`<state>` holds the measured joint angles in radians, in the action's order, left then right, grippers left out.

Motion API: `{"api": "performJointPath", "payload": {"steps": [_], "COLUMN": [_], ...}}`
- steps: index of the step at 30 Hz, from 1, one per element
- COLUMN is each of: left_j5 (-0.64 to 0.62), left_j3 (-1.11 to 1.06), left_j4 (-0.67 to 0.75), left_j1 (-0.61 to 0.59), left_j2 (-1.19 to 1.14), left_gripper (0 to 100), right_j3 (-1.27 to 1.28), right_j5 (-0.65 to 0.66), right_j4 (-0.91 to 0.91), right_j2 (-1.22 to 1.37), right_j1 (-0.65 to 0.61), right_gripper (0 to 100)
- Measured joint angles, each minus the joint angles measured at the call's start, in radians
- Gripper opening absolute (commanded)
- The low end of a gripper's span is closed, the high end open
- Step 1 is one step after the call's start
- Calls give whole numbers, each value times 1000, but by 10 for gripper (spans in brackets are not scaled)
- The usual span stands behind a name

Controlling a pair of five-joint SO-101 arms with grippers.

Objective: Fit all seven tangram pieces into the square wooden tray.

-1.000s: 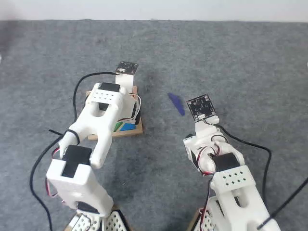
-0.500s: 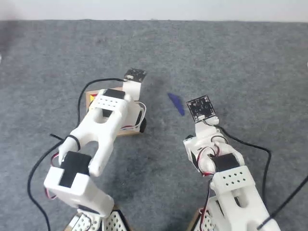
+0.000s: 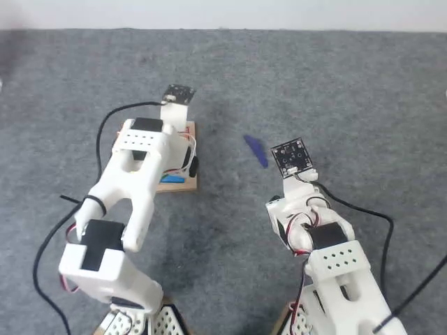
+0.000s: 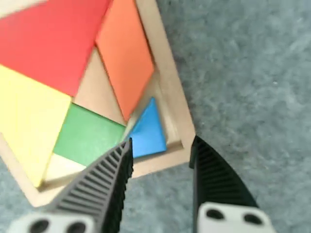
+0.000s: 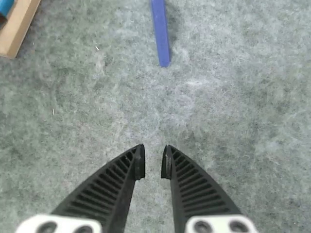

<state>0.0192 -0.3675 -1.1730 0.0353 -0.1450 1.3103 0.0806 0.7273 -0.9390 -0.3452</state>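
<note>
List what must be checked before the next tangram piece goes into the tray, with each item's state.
1. The left gripper is free: ok. It is open and empty, over the corner of the tray.
2. The right gripper is free: ok. It is nearly shut on nothing, above the carpet.
3. The dark blue piece is graspable: ok. It lies alone on the carpet ahead of the right gripper, apart from the tray.
4. Room in the tray: ok. Bare wood shows between the red piece, orange piece and green piece.
5. The light blue triangle sits flat: cannot tell.
6. All seven pieces located: cannot tell. Five show in the tray, one outside.
</note>
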Motion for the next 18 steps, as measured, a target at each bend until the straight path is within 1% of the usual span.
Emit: {"api": "performJointPath", "payload": {"steps": [5,11,14,18], "left_j5": [3,20,43,63], "left_j3": [11,12,12,14], "left_j4": [3,21,43,49], "left_j1": [3,-37,-69,-61], "left_j2": [0,-2,-54,-104], "left_gripper": [182,182,182,182], "right_j3": [0,0,0,0], "right_j5": [0,0,0,0], "right_j4": [0,0,0,0], "right_j2": [0,0,0,0], "right_j1": [0,0,0,0], "right_gripper": [78,78,78,78]}}
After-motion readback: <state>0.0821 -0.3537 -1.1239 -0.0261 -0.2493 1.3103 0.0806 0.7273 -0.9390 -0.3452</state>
